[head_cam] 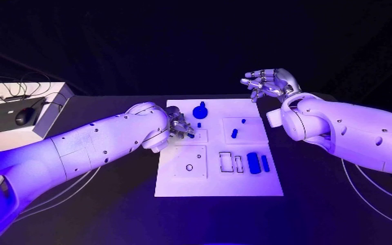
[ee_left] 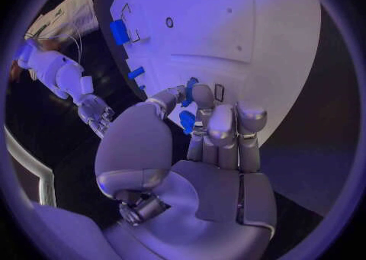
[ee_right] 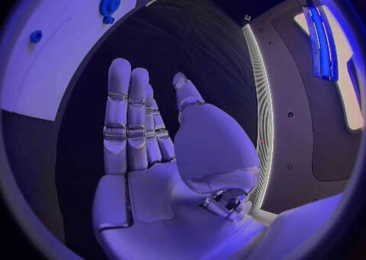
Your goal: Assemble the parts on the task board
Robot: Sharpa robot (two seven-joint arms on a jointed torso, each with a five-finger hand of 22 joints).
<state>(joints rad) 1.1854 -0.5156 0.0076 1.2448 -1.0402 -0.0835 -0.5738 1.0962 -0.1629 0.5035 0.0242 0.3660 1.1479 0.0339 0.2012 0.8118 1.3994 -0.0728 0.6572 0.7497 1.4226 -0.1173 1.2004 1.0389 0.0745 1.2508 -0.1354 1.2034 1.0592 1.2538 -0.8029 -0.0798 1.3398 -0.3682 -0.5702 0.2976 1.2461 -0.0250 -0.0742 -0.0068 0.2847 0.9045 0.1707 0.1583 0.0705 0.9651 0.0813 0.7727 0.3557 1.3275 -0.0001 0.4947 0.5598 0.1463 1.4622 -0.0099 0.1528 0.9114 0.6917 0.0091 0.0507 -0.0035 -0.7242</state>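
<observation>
Small blue part pinched in left hand fingers, right hand fingers spread, empty

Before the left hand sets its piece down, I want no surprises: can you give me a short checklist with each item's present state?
1. Left hand holds a small blue part between its fingertips: ok.
2. Held part is over the white task board: ok.
3. Which slot the part fits: cannot tell.
4. Right hand is off the board, past its far right corner, fingers apart, holding nothing: ok.
5. Round blue part and long blue bar lie apart from the left hand: ok.
</observation>
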